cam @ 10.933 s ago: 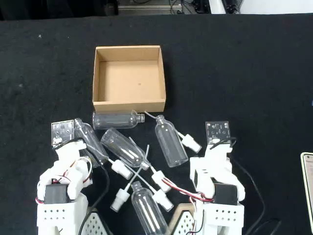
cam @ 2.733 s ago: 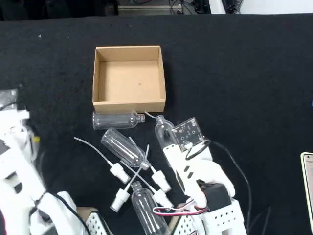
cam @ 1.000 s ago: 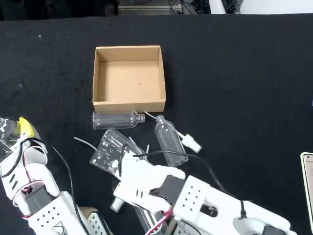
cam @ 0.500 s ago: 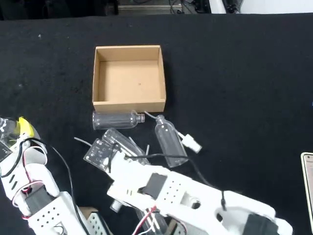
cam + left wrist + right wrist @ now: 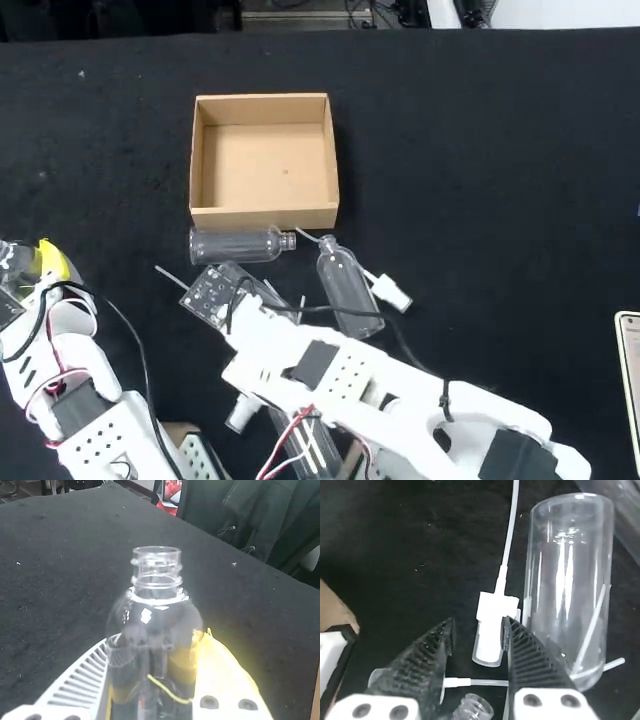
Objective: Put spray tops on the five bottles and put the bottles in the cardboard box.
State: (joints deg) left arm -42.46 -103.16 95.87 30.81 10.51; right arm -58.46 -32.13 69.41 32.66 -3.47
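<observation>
Now, closing on a spray top while my other side holds its bottle.

Across the matte black desk (image 5: 500, 150), the cardboard box (image 5: 265, 215) sits empty, stiff, square-walled and open-topped, just beyond the scattered bottles. My left end effector (image 5: 160, 680) is clamped on a clear, round-shouldered plastic bottle (image 5: 155, 610), its threaded neck bare. My right end effector (image 5: 477, 624) is open, its ribbed jaws straddling a white spray top (image 5: 490, 630) that lies on the desk just beside a second bottle (image 5: 567, 580). I judge I should close on the rigid collar, not the thin dip tube (image 5: 510, 535), which would bend. I should also keep off that slick cylinder so it does not roll.
</observation>
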